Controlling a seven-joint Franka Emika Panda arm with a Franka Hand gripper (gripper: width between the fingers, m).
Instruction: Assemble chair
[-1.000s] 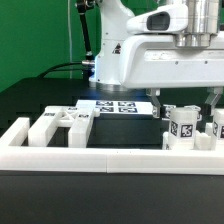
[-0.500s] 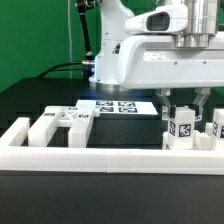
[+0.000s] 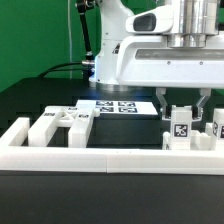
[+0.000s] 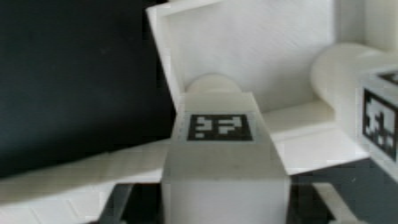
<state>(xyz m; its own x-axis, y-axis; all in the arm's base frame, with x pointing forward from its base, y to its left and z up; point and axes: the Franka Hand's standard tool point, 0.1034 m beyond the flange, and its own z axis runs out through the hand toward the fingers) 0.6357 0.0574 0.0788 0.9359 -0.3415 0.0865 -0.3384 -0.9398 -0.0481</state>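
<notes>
A white blocky chair bar (image 3: pixel 180 131) with a black-and-white tag stands upright at the exterior view's right, just behind the front rail. My gripper (image 3: pixel 182 112) comes down over it from above, its two dark fingers pressed on either side, shut on the bar. The wrist view looks along the same bar (image 4: pixel 221 150), tag facing the camera, running down between my gripper (image 4: pixel 221 208). A second tagged chair piece (image 3: pixel 217 126) stands close to its right. More white chair pieces (image 3: pixel 60 122) lie at the left.
A long low white border rail (image 3: pixel 110 158) runs across the front. The marker board (image 3: pixel 118 106) lies flat in the middle, behind the pieces. The arm's white base (image 3: pixel 125 60) rises at the back. A flat white chair panel (image 4: pixel 222 50) shows in the wrist view.
The fingers stood wide on both sides of the bar a second ago. They have closed in on it, and the gripper has turned in place.
</notes>
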